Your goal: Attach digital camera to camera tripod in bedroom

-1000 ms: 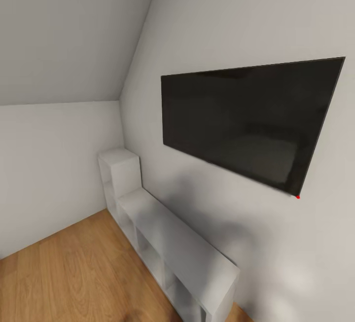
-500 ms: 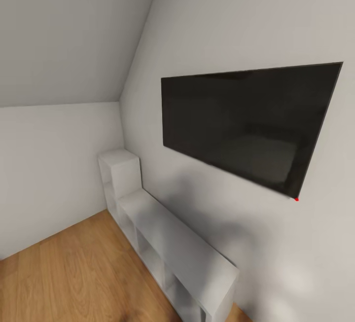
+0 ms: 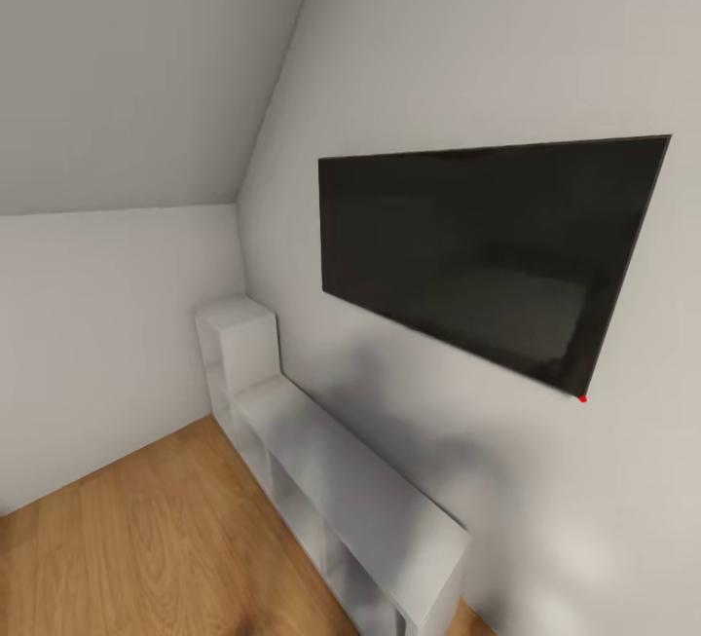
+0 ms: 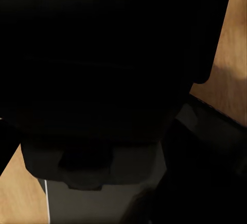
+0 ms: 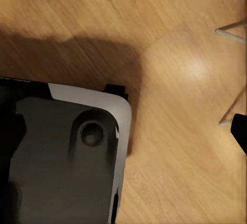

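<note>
A dark wall screen [image 3: 487,256] hangs above the white cube shelving [image 3: 331,480]; I cannot tell either gripper's state.

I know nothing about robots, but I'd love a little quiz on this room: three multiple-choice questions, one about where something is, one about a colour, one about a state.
1. Where is the television?
A. Standing on the floor
B. Mounted on the wall above the white cube shelving
C. Lying on top of the shelving

2. What colour is the floor?
A. Light wood brown
B. Grey tile
C. Dark blue

3. What state is the television screen in?
A. Showing a bright picture
B. Cracked through the middle
C. Dark, with a small red light at a lower corner

Answers: 1 B, since the head view shows it flat against the wall with the shelving below it. 2 A, as warm wood planks show in the head view. 3 C, because the panel is black and a red dot glows at its corner.
</note>
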Robot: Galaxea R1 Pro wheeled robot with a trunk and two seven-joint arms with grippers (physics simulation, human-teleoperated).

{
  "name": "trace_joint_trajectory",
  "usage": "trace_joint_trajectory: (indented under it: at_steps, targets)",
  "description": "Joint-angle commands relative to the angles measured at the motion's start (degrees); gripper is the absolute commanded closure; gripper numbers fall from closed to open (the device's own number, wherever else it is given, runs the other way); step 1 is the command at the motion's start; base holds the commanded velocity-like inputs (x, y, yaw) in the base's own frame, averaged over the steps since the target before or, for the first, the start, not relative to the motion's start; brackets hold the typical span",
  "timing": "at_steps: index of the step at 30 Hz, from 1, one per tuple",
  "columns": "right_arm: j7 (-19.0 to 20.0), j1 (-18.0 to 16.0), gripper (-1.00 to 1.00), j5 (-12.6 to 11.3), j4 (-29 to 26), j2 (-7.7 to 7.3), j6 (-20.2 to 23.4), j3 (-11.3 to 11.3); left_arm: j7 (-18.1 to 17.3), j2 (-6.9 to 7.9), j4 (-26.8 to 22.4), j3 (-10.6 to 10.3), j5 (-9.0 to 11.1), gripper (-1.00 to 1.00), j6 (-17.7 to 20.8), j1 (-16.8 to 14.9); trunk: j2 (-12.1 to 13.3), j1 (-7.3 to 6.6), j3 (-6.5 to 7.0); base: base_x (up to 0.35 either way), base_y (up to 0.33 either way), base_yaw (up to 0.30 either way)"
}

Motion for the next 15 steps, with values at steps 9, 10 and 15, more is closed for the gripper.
trace_joint_trajectory:
  at_steps: [9, 10, 15]
  targets:
    - [-0.5, -0.1, -1.0, 0.2, 0.2, 0.08, -0.2, -0.6, 0.0, -0.06, 0.0, -0.5, 0.3, 1.0, -0.1, 0.0, 3.6, -1.97, 1.53, 0.0, 0.0, 0.0]
    - [-0.5, -0.1, -1.0, 0.1, 0.2, 0.09, -0.2, -0.7, -0.1, -0.06, 0.0, -0.5, 0.3, 1.0, -0.1, 0.0, 4.0, -2.19, 1.71, 0.0, 0.0, 0.0]
    - [-0.6, -0.1, -1.0, 0.0, 0.2, 0.13, -0.2, -0.7, -0.1, -0.06, 0.0, -0.5, 0.3, 1.0, 0.0, 0.0, 6.0, -3.29, 2.61, 0.0, 0.0, 0.0]
